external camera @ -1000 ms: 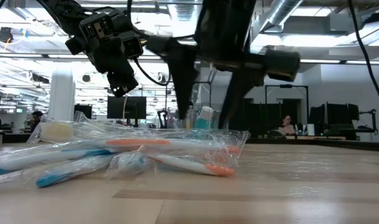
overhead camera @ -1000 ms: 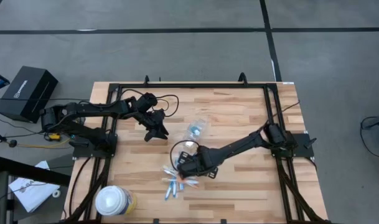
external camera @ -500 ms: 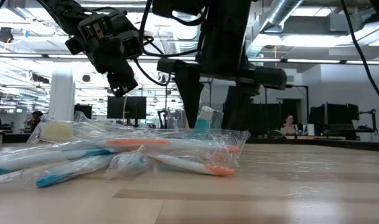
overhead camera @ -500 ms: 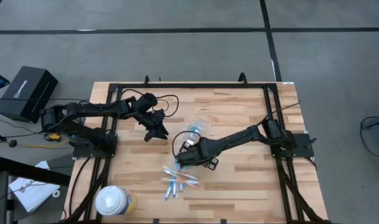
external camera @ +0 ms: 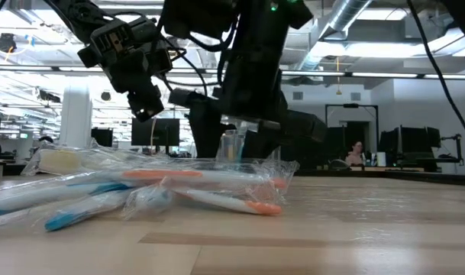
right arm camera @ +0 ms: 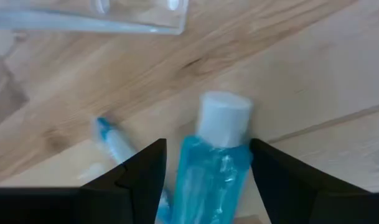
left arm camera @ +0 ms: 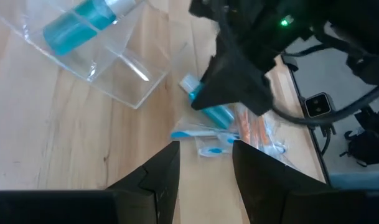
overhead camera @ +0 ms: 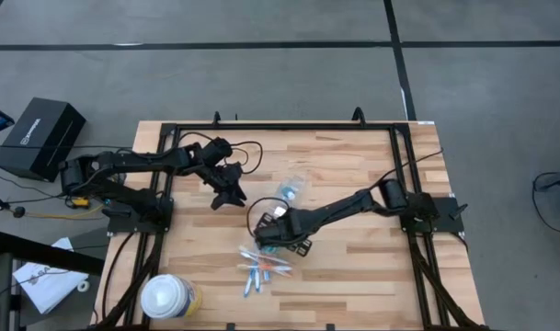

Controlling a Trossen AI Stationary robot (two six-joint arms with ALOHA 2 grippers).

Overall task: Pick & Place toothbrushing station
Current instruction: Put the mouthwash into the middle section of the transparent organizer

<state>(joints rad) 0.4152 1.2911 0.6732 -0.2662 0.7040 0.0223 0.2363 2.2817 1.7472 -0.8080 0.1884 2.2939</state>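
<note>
Blue tube between right gripper fingers

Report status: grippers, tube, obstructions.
Right gripper open around blue tube above toothbrushes. Left gripper open, waiting. Clear cup lies ahead, nothing blocking.

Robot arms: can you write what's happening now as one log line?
right tool: open around blue tube on table | left tool: waiting, open | clear cup: lying down
</note>
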